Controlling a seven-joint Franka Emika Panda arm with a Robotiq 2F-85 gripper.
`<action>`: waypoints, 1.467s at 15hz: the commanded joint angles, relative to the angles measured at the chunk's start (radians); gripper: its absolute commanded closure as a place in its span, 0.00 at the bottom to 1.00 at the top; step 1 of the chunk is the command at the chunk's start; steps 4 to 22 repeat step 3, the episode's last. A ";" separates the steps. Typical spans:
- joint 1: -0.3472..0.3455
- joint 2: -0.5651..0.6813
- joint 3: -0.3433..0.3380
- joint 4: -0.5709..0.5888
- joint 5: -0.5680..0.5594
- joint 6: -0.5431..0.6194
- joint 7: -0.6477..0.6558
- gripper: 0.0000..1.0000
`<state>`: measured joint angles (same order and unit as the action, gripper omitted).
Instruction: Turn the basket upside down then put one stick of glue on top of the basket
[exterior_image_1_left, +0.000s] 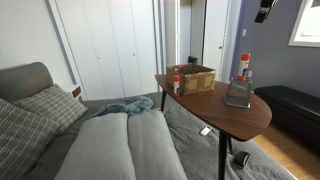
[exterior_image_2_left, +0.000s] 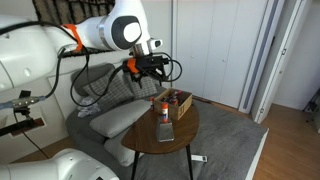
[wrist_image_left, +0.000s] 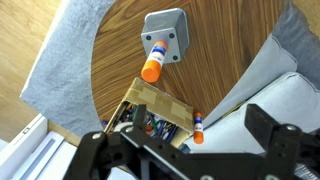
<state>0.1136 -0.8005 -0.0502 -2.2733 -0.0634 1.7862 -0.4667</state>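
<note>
Sofa (exterior_image_1_left: 110, 140) at far left, grey cushions, no part in the task. Round wooden table (exterior_image_1_left: 215, 115) next. On its left end sits an open brown box (exterior_image_1_left: 192, 78), with a spare glue stick (exterior_image_1_left: 177, 86) upright just beside it. Toward the right end is the basket (exterior_image_1_left: 238, 96), grey mesh, mouth down on the wood, base up. The stick of glue (exterior_image_1_left: 244, 65) stands upright on that base, orange cap uppermost. The wrist view shows it roughly centred on the base. The gripper (exterior_image_2_left: 152, 66) hangs well above the table, jaws spread wide with nothing between them, apart from both objects. Handling, as judged: the stick of glue is light, rigid plastic, smooth-walled and likely slippery. It is tall for its footprint and stands on a smooth, solid base, so a small knock could tip it. Best hold is across the pale body below the cap, jaws square to the cylinder and coming from above. The basket looks light and stiff, its wire giving little under a pinch. It probably slides easily on the wood; take it by one side wall. Task appears complete as things lie.
</note>
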 joint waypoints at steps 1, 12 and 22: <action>0.017 -0.005 -0.009 0.003 -0.010 -0.004 0.009 0.00; 0.017 -0.013 -0.010 0.002 -0.010 -0.004 0.010 0.00; 0.017 -0.013 -0.010 0.002 -0.010 -0.004 0.010 0.00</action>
